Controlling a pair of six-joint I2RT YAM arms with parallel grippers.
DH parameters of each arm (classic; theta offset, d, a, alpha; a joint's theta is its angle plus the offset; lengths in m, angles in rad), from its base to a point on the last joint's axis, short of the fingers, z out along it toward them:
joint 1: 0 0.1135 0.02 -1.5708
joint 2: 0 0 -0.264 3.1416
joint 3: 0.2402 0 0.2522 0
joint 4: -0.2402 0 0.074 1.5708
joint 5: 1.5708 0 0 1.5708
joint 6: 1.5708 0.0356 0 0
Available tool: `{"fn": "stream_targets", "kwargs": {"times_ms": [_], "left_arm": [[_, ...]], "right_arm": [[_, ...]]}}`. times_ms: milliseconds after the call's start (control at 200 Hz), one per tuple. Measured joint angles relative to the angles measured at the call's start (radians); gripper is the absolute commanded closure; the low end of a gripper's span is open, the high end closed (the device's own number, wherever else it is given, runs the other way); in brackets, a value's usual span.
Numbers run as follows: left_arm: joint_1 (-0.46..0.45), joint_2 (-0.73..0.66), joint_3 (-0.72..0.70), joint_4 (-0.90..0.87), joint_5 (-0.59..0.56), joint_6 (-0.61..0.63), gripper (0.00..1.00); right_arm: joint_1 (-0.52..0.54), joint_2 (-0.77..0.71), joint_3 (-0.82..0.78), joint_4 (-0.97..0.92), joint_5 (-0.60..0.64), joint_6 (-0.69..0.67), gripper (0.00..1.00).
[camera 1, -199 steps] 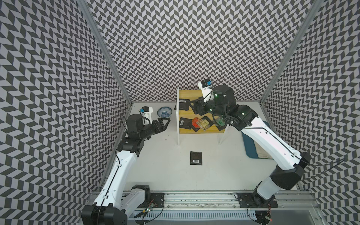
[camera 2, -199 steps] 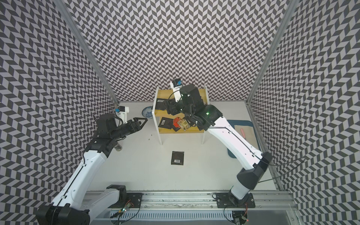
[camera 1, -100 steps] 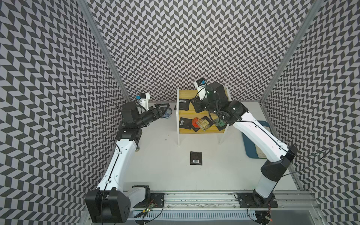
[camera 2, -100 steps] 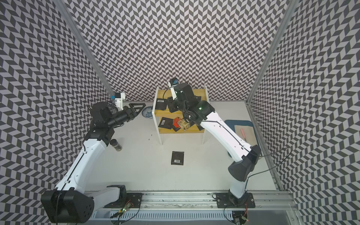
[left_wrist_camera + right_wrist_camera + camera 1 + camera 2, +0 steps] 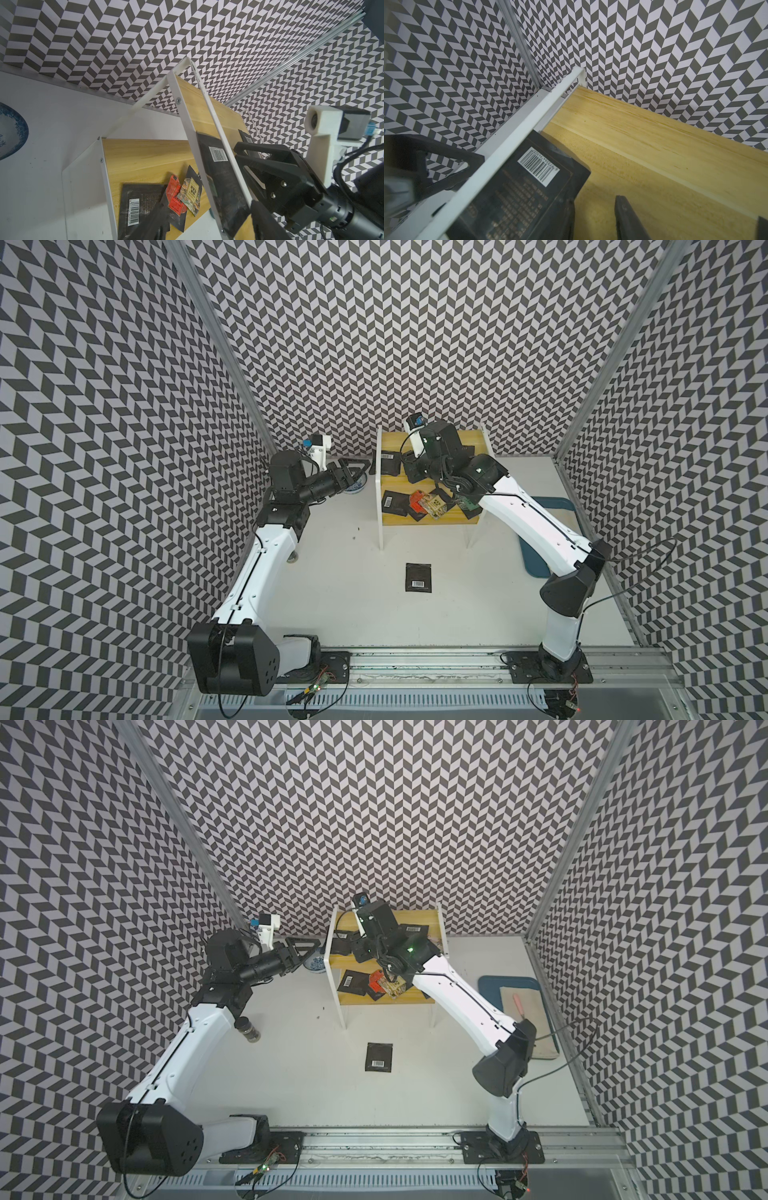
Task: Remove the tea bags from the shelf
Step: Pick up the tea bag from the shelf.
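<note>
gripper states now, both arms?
Left gripper: open, empty.
Right gripper: partly open, beside black tea bag on shelf, no grip visible.

— Where do we find the shelf (image 5: 379,506)?
— At twelve o'clock on the table, upright against the back wall: two yellow boards stepped between white side frames.
— And the tea bags (image 5: 415,514)?
— We see a heap on the lower board: a black bag (image 5: 395,502) with a barcode at nine o'clock, an orange bag (image 5: 417,501) and a tan bag (image 5: 434,504) overlapping in the middle, a green bag (image 5: 466,504) at three.
— Higher up?
— An upper bag (image 5: 390,462), black, lies flat at the nine o'clock end.
— We also see a loose bag (image 5: 418,577) flat on the table at six o'clock from the shelf, well apart, barcode up.
</note>
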Motion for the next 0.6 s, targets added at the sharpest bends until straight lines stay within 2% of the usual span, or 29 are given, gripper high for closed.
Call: {"fn": "stream_targets", "kwargs": {"times_ms": [210, 601], "left_arm": [[-0.012, 0.0, 0.0, 0.0, 0.002, 0.0, 0.4], [-0.019, 0.004, -0.027, 0.029, 0.017, -0.019, 0.94]], "right_arm": [[0.026, 0.006, 0.008, 0.001, 0.01, -0.011, 0.63], [0.032, 0.004, 0.004, 0.008, 0.003, -0.011, 0.63]]}}
